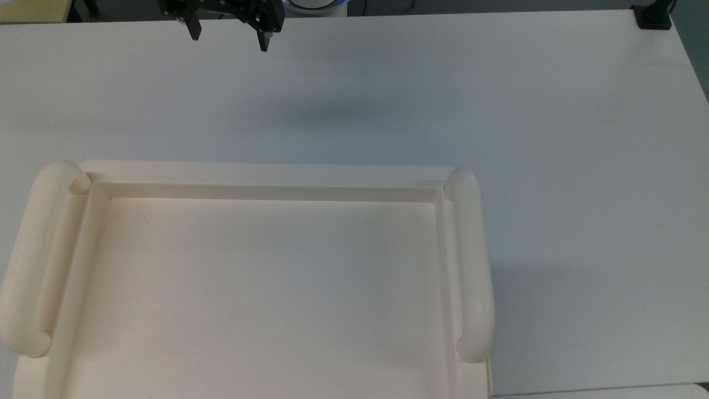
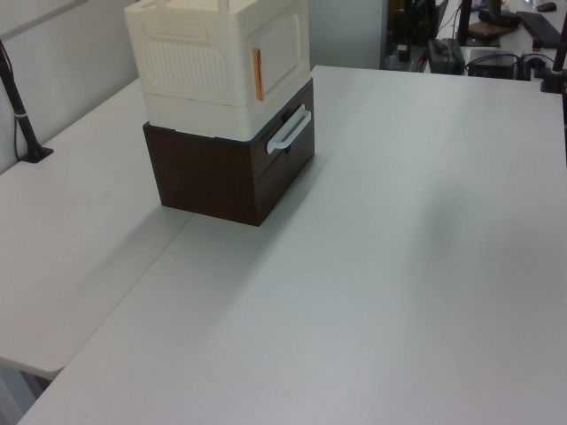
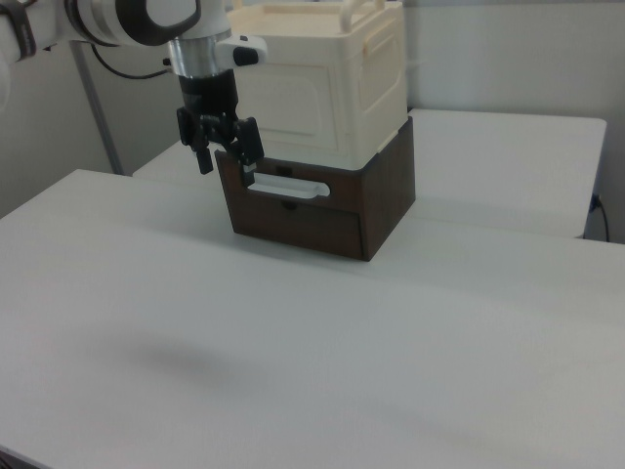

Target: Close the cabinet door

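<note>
We find the gripper (image 1: pixel 227 33) empty, its 2 fingers spread wide, hanging above the white table (image 1: pixel 498 111) well apart from the cabinet (image 2: pixel 221 71). The cabinet sits on a dark brown drawer unit (image 2: pixel 230 168) (with a pale bar handle (image 2: pixel 290 131)). The cabinet door (image 2: pixel 279 49) appears to lie flush with the cabinet's front, so we judge the task essentially done. Remaining risks, in our judgement: an unlatched door could spring ajar if nothing holds it; any renewed approach might strike the drawer handle or shift the stacked units.
</note>
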